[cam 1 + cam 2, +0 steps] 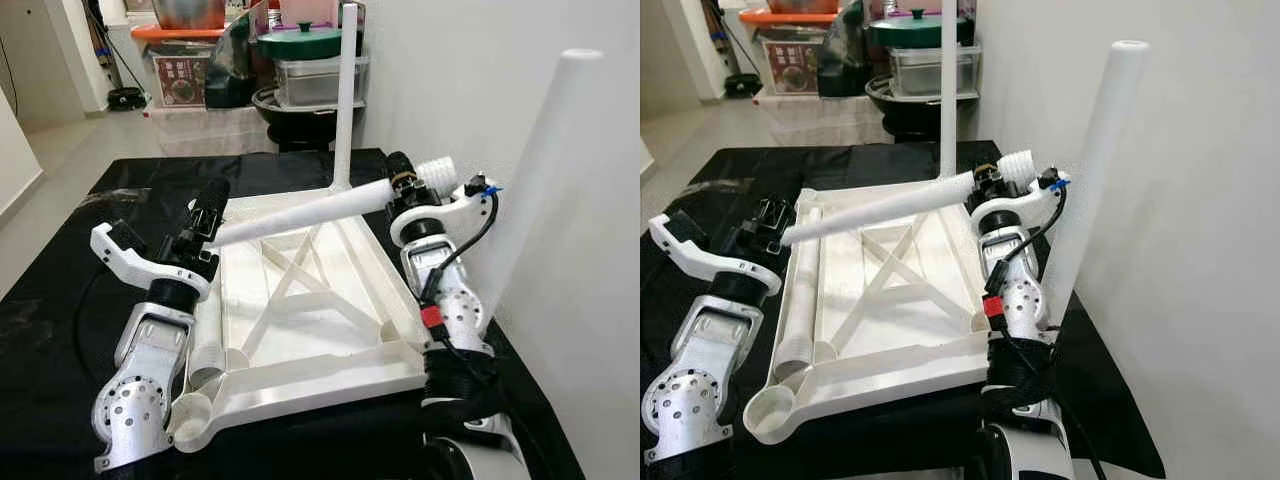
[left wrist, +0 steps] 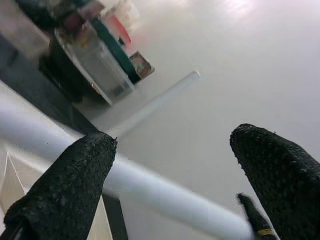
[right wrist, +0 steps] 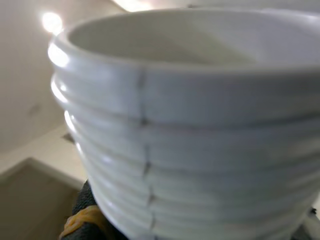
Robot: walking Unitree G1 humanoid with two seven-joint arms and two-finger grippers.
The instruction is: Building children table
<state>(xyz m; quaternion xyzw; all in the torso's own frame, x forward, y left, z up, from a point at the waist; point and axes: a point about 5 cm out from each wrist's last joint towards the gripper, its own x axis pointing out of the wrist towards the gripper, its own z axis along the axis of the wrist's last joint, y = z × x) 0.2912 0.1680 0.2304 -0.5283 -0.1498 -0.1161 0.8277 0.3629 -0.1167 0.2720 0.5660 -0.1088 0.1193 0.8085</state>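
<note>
The white table top [image 1: 300, 375] lies upside down on the black-covered bench. Two white legs stand upright in its corners: one at the far corner [image 1: 345, 100], one at the right by the wall [image 1: 540, 180]. A third leg [image 1: 300, 213] is held slanting across the top, with my right gripper [image 1: 402, 178] shut on it just below its threaded end [image 3: 190, 125]. Its plain tip reaches my left gripper [image 1: 205, 215], which is open, the fingers [image 2: 65, 185] spread wide with the leg [image 2: 150, 190] crossing beyond them. Another leg [image 1: 205, 345] lies along the top's left edge.
A white wall [image 1: 560, 60] runs close along the right side. Stacked storage boxes and a pot with a green lid [image 1: 300, 42] stand behind the bench. The black cloth [image 1: 60, 290] spreads out to the left, with open floor [image 1: 70, 140] beyond.
</note>
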